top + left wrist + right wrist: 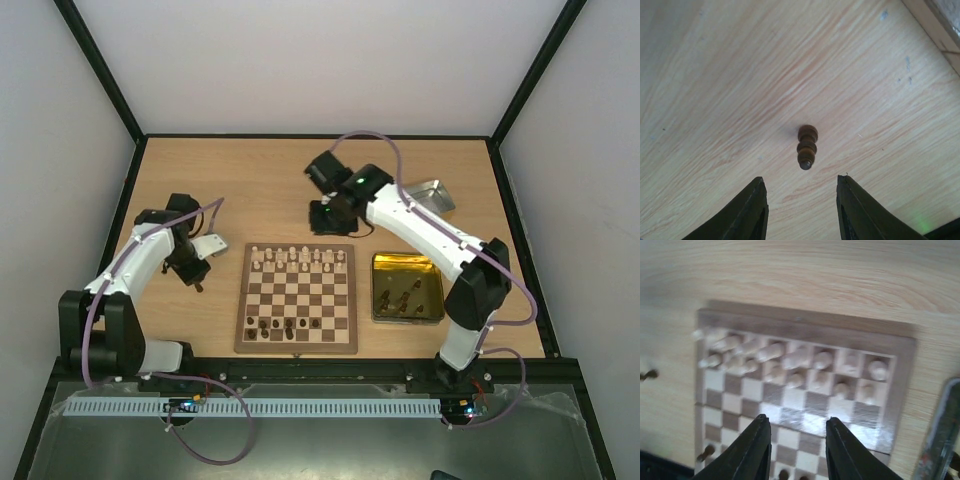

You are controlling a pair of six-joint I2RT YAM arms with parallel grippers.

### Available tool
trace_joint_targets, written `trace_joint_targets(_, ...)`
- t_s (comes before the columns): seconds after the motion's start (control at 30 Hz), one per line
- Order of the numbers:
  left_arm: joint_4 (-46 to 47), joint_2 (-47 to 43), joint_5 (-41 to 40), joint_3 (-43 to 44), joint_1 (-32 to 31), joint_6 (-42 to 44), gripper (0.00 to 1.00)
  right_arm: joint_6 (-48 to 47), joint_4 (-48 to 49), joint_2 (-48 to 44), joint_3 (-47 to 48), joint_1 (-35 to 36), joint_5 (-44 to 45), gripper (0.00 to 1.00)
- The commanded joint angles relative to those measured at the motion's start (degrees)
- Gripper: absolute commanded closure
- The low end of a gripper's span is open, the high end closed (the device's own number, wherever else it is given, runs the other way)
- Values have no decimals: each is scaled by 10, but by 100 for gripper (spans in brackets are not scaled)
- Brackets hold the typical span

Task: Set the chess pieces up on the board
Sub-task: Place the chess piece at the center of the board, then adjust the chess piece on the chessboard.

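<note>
Currently: square wooden chessboard (243,300) with dark and cream checks lies at centre frame in the top view, with open wooden table (200,180) off every border but the lower one. Cream chess pieces (300,259) crowd its upper two rows; a few dark ones (285,324) stand near its lower edge. Left gripper (801,180) is spread and empty; one dark brown turned chessman (807,146) sits on bare table just ahead, untouched. Right gripper (797,419) is spread and empty, by the board's upper edge. Gold rectangular tin (378,292), right of the board, holds more dark pieces.
</note>
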Motion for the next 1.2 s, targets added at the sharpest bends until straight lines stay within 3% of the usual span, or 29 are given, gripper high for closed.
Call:
trace_joint_targets(0.0,28,-13,17,6,7,-28,60,-39,-85,34,82,109,55,70)
trace_joint_targets(0.47,100,5,73,42,43,-164,61,11,-59,90,62,282,27,72)
trace_joint_targets(0.73,128,-2,81,40,43,-247,61,10,-27,147,62,296,24,75)
trace_joint_targets(1.17,116,-18,96,41,41,-259,61,11,-12,210,105,310,7,70)
